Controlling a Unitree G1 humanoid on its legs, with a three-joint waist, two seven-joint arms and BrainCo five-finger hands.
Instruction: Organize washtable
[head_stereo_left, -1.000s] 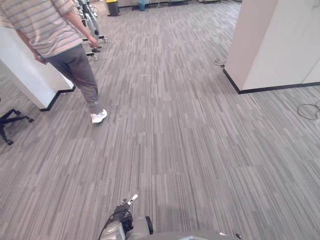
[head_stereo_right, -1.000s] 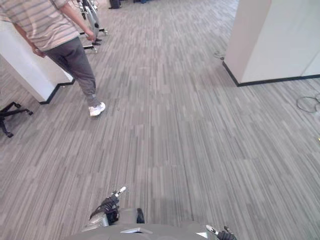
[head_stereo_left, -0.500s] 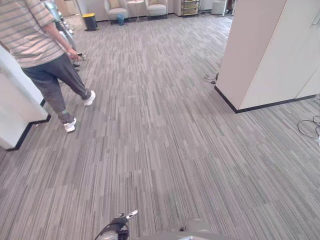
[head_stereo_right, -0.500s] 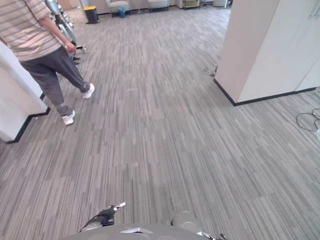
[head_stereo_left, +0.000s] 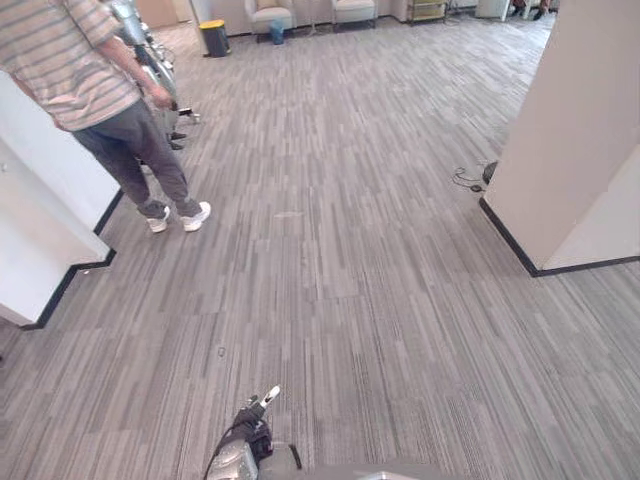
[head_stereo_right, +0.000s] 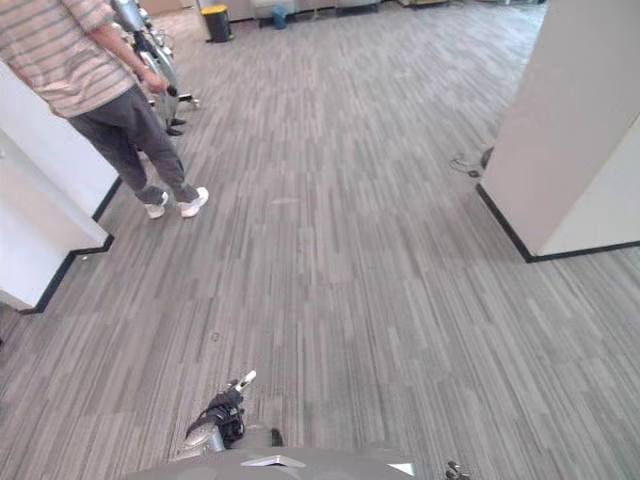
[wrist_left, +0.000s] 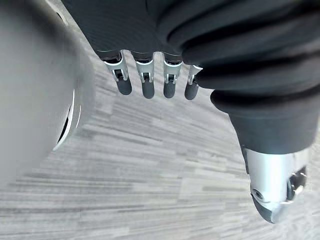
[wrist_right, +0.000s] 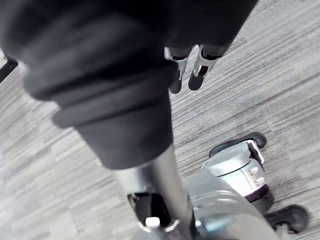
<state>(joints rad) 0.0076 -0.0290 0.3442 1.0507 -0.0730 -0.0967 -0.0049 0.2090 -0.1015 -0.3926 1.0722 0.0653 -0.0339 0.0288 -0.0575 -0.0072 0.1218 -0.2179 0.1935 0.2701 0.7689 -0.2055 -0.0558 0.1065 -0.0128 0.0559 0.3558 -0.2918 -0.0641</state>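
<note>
My left hand (head_stereo_left: 249, 437) hangs low at the bottom of the eye views, above grey striped carpet (head_stereo_left: 350, 260). In the left wrist view its fingers (wrist_left: 144, 82) are straight and its thumb (wrist_left: 274, 192) stands apart, with carpet past them and a grey part of my body at the left. My right hand (wrist_right: 196, 67) hangs over the same carpet with relaxed fingers that hold nothing. A small part of that right hand (head_stereo_right: 455, 469) peeks in at the bottom edge of the right eye view.
A person (head_stereo_left: 105, 95) in a striped shirt and white shoes stands at the left by a machine (head_stereo_left: 150, 55). White walls with black skirting rise at the left (head_stereo_left: 40, 230) and right (head_stereo_left: 580, 150). Cables (head_stereo_left: 468, 180) lie by the right wall. A yellow-lidded bin (head_stereo_left: 213, 38) stands far back.
The whole picture has shifted as the camera moved. The person has walked on beside the left wall and now stands with both feet together. Both hands stay low and hold nothing.
</note>
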